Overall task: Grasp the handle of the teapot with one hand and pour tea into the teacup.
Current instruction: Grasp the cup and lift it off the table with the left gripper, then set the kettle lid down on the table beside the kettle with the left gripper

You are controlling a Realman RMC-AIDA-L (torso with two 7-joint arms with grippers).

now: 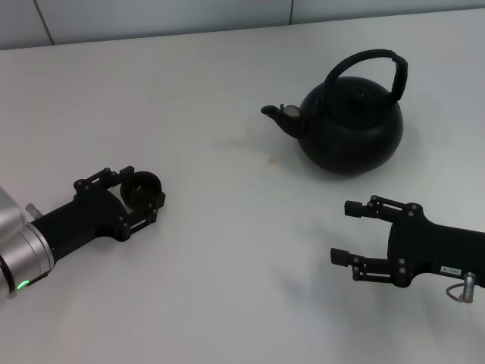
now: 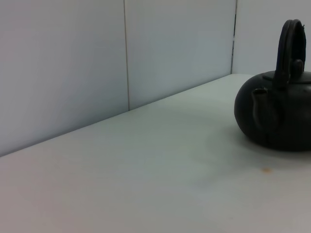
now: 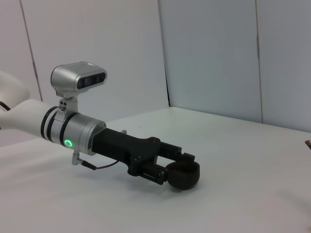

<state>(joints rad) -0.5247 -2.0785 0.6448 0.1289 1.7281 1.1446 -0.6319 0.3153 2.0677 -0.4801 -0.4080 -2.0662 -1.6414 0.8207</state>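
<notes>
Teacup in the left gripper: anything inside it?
In the head view the teacup, clasped between the left gripper fingers on the table, shows only a dark interior; no liquid is discernible. Its bottom is too dark to make out.

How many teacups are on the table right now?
1. The teacup sits between the left gripper's fingers, apart from the teapot. No others show.

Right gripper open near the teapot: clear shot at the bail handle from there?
Probably yes. The right gripper hovers open above the table, in front of the teapot, with bare surface between them. The handle stands upright and unobstructed. The left gripper holds the teacup well off to the side.
</notes>
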